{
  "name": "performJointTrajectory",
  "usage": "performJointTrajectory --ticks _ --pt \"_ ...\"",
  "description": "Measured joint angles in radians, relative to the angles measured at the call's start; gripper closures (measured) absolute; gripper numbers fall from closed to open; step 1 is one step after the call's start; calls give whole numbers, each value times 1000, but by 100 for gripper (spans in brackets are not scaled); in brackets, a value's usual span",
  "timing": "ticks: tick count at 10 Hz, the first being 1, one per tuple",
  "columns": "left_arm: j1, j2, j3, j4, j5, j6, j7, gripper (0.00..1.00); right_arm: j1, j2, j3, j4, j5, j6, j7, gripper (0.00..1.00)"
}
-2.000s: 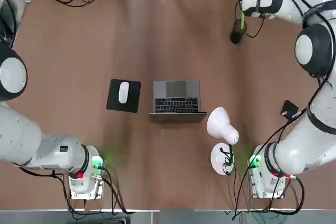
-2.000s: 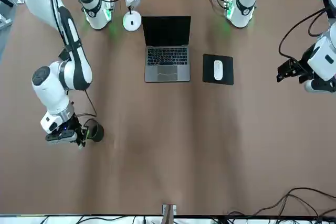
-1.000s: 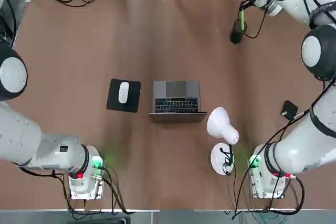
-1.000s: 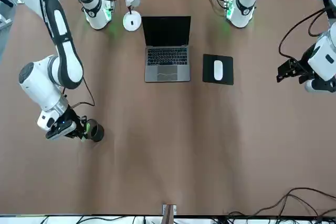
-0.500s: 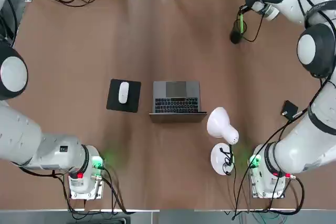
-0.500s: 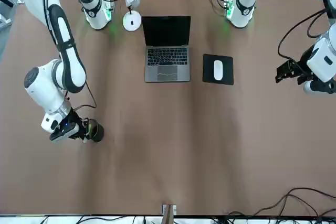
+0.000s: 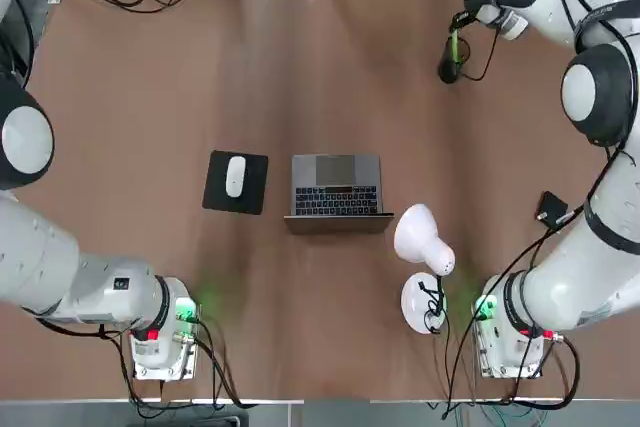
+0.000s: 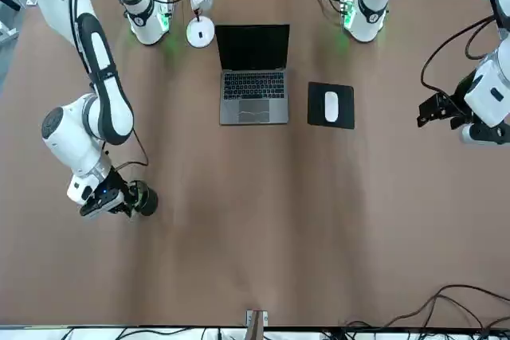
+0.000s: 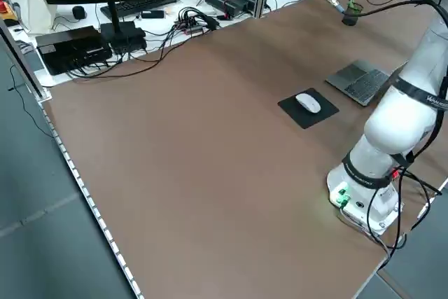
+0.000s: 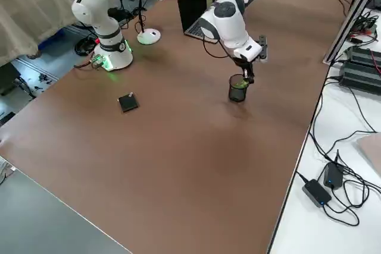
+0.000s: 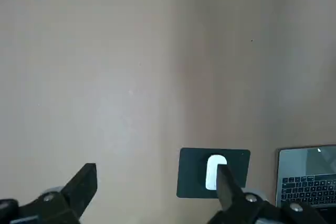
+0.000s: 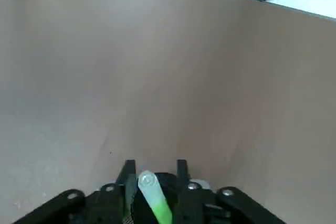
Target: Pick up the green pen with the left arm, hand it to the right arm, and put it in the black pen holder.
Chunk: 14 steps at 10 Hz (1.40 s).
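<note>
Right wrist view shows the green pen [image 12: 154, 198] standing between the two fingers of the right pincer [image 12: 153, 174], which are narrow around it, and the dark round mouth of the black pen holder [image 12: 157, 203] lies directly under the pen. In the top view the pen [image 7: 452, 47] reaches from the right pincer [image 7: 458, 25] down into the holder [image 7: 449, 69], its long axis almost upright (slightly leaning, I think). So the release depends on the pen being straight over the cup, and I judge it is already partly inside. Whether the fingers actually touch the pen, I cannot tell. The left pincer [image 11: 157, 187] is wide and holds nothing, high over the table [image 7: 300, 77], far from the holder.
</note>
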Motion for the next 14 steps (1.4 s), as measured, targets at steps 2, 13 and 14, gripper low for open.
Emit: performJointTrajectory --ticks 2,13,14 --pt "0 1 0 0 0 0 0 0 0 0 0 9 0 0 0 23" --pt "0 13 0 3 -24 0 0 0 -9 -174 -98 406 -278 -792 536 0" --pt "0 13 0 4 -24 0 0 0 -9 -181 -97 492 -348 -912 610 0"
